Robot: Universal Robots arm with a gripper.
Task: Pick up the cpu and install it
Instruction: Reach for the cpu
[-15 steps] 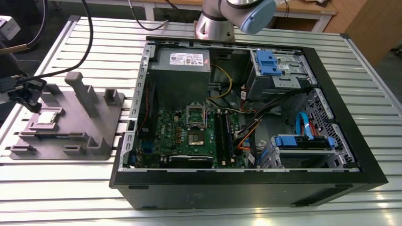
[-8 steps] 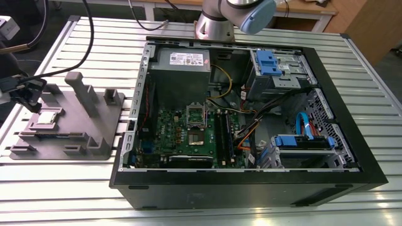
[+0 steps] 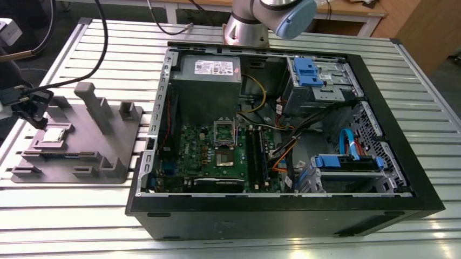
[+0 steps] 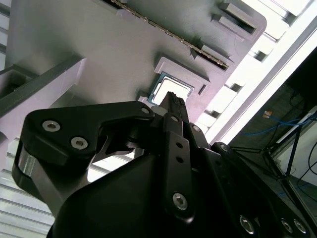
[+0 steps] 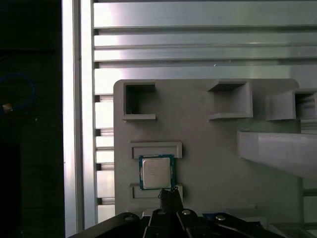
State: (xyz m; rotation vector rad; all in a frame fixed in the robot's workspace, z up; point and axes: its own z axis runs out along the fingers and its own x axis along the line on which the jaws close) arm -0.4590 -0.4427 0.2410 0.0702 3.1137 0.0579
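The cpu (image 3: 55, 134) is a small silver-topped square chip with a green rim, lying flat in a shallow pocket of the grey moulded tray (image 3: 83, 148) at the exterior view's left. My gripper (image 3: 38, 122) hangs just above the tray, close beside the chip. In the first wrist view the cpu (image 5: 156, 172) lies right at the tip of my gripper (image 5: 171, 192), whose black fingers are pressed together with nothing between them. The second wrist view has the cpu (image 4: 171, 88) just past the shut fingertips (image 4: 174, 105), resting on the tray (image 4: 114, 54).
An open computer case (image 3: 288, 216) lies on the slatted aluminium table (image 3: 72, 216), with the green motherboard (image 3: 202, 156) and its metal socket frame (image 3: 225, 129) inside. Tall posts (image 3: 94, 105) rise from the tray near my gripper. Cables (image 3: 101, 48) trail at the table's far left.
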